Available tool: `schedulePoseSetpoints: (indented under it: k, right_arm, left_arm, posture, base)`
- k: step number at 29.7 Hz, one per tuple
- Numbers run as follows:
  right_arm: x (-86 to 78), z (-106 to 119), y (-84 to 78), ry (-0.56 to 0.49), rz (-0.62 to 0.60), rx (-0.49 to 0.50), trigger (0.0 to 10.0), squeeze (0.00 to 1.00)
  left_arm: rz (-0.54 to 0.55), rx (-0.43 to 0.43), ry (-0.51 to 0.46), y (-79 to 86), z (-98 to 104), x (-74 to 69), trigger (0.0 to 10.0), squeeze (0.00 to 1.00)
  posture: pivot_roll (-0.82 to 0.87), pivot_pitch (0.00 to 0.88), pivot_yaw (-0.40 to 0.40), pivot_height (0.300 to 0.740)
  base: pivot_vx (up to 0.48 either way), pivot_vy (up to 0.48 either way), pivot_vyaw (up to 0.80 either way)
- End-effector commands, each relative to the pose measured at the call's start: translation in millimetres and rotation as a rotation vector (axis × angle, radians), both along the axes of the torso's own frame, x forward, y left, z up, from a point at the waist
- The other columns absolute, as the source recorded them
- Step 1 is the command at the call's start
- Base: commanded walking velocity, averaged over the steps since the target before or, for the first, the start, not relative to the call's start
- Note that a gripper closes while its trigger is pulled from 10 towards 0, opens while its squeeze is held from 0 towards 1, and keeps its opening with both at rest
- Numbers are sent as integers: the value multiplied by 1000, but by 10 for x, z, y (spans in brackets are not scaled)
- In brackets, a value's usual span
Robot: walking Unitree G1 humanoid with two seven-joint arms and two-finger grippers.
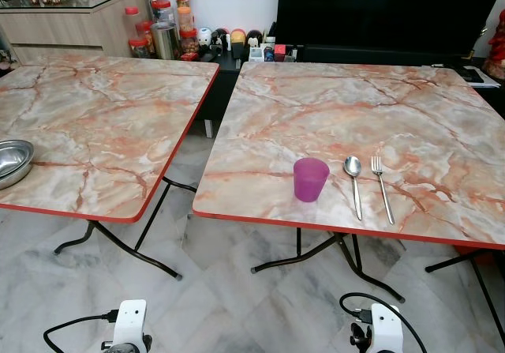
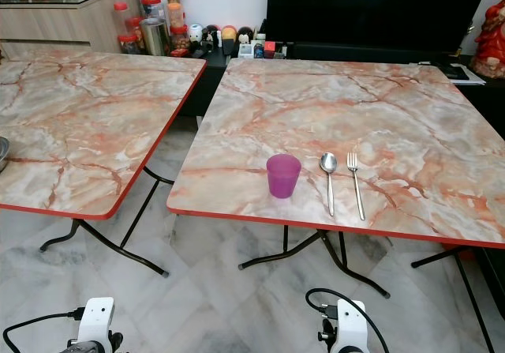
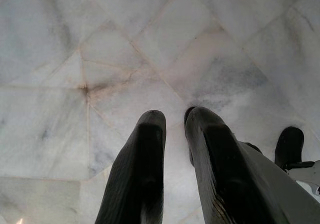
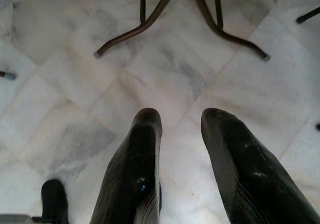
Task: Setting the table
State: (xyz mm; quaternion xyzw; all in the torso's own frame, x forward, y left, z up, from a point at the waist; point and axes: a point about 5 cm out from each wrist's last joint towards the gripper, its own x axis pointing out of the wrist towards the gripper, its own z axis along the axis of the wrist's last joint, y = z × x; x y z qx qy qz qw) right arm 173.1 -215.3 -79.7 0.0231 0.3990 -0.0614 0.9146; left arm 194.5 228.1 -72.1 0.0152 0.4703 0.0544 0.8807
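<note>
On the right desk [image 1: 442, 132] a purple cup [image 1: 310, 179], spoon [image 1: 353, 181] and fork [image 1: 382, 187] already lie near its front edge, the metal bowl [image 1: 12, 160] waits on the left desk [image 1: 102, 124], and both the left pincer [image 3: 175, 134] and the right pincer [image 4: 181, 134] hang slightly open, empty

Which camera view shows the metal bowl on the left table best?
The left eye view: there the metal bowl lies at the picture's left edge on the left table, with rim and inside visible. The right eye view catches a thin sliver of it. Both wrist views look down at the marble floor past the grippers' fingers.
</note>
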Motion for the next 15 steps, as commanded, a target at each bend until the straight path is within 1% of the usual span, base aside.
schedulePoseSetpoints:
  k: [1,6,10,12,14,15]
  right_arm:
    - [26,25,-24,-26,-7,-16,10000,0]
    - [37,50,-31,-72,-23,-45,10000,0]
    - [35,54,-37,-78,-24,-69,10000,0]
    - [19,46,-47,-70,-53,-79,10000,0]
    - [-34,8,-59,-29,-132,-65,10000,0]
    - [-53,-3,-59,-25,-172,-50,10000,0]
  left_arm:
    - [-14,3,16,-5,-11,-17,10000,0]
    - [-22,8,20,7,-12,-23,10000,0]
    - [-27,10,22,6,-12,-25,10000,0]
    - [-30,10,23,7,-13,-26,10000,0]
    - [-33,10,25,5,-16,-30,10000,0]
    - [-34,10,27,5,-17,-32,10000,0]
  posture:
    - [-15,0,-10,740]
    - [-22,0,0,740]
    - [-21,0,0,740]
    - [-23,0,1,740]
    - [-23,0,1,740]
    - [-22,0,3,740]
  base:
    - [0,0,0]
    - [0,0,0]
    - [0,0,0]
    - [0,0,0]
    - [0,0,0]
    - [0,0,0]
